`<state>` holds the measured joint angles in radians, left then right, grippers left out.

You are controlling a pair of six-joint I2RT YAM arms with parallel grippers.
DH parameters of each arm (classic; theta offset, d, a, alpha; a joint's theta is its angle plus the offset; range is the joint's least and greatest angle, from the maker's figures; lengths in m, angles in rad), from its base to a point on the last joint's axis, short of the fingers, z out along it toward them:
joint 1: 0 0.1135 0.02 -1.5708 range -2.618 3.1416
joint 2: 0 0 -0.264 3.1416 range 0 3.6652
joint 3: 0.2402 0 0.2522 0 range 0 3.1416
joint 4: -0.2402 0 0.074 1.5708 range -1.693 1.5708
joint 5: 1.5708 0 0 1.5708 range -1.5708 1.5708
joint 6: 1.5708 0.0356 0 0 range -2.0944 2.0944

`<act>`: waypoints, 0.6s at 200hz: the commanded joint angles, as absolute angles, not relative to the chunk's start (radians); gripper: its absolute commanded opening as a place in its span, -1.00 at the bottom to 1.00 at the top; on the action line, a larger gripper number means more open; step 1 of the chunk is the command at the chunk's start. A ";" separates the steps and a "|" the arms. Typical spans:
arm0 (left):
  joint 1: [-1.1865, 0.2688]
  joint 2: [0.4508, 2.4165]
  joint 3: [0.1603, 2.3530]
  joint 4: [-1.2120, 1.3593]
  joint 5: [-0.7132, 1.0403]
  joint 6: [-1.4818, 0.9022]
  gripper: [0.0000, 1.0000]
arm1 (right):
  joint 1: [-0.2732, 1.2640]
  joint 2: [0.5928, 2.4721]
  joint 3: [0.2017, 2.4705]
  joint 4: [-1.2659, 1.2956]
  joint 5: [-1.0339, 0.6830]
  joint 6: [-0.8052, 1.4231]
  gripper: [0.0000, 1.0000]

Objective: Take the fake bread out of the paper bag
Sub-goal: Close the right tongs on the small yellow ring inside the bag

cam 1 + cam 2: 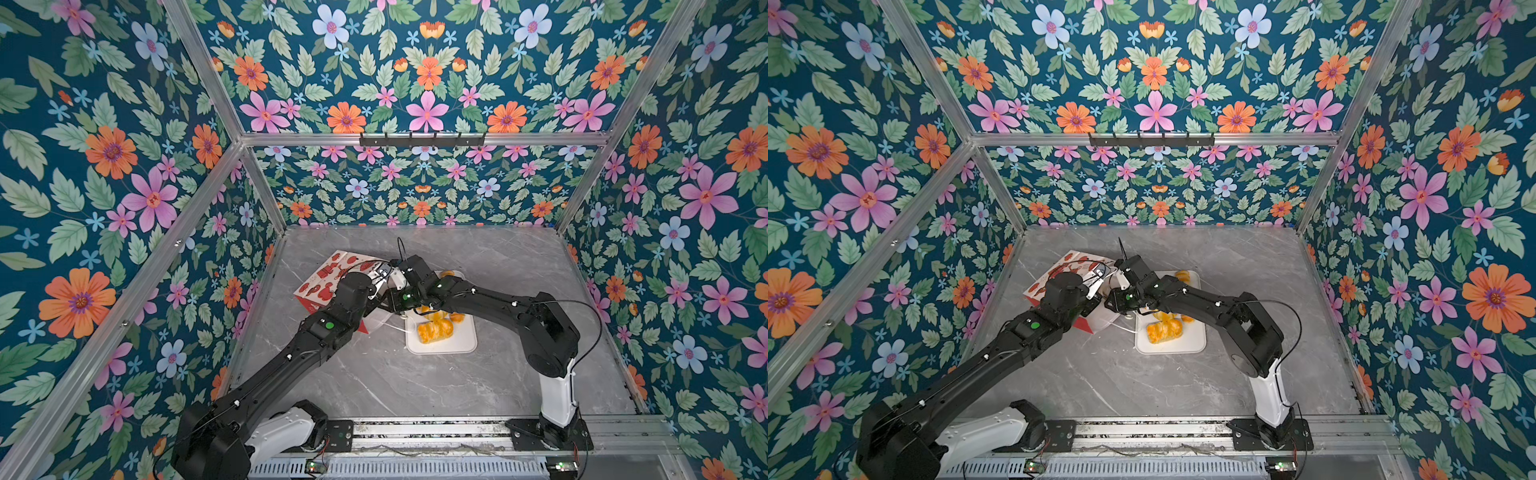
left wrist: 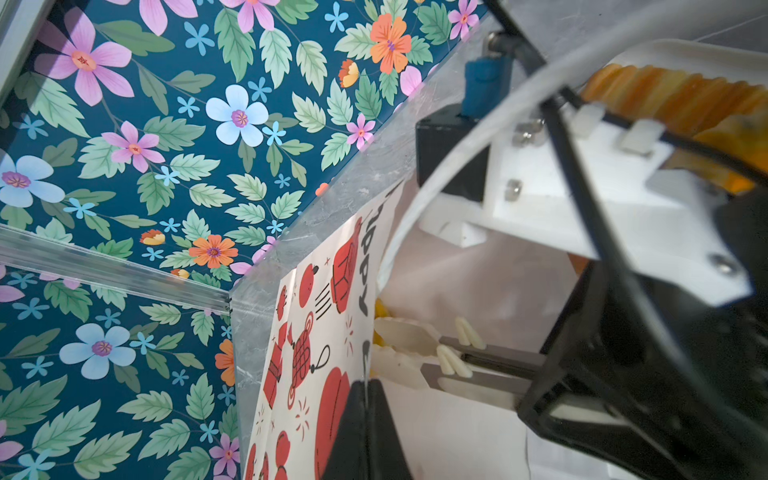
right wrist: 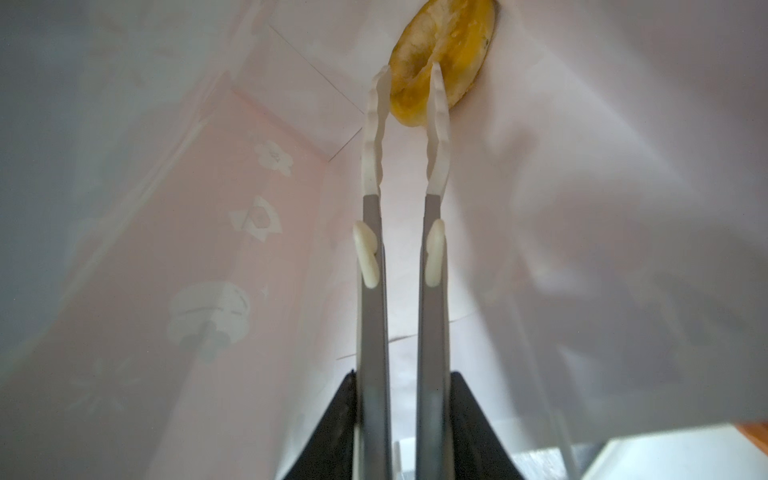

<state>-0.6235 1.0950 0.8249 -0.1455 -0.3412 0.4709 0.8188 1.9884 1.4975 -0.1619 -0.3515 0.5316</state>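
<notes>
Bread is split between two places. One yellow ring [image 3: 461,45] of the fake bread sits deep inside the paper bag [image 1: 328,276], resting against its white inner wall. The other pieces lie on the white tray [image 1: 465,345]: a striped roll [image 1: 434,332] at the near end, a few more behind it, and one at the far end. Right arm [image 1: 478,297] covers the middle of the tray, so no count from me.

Paper bag lies tipped over on the grey table [image 1: 374,374], just left of the tray, with its mouth towards the tray. Left gripper [image 2: 365,415] is clamped tight on the edge of the bag's mouth.

Right gripper [image 3: 408,77] reaches in through the mouth. Its long fingers with white serrated tips [image 3: 438,124] stand slightly apart and straddle the ring's band, one tip at the outer edge and one in the hole. Can't tell whether they actually pinch it. In the left wrist view, a bit of yellow shows at those tips, just inside the bag's rim.
</notes>
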 commanded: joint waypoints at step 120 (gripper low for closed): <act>-0.624 1.087 0.824 -0.122 -0.302 0.465 -1.00 | 0.813 1.889 1.411 -0.073 -0.268 0.552 -0.30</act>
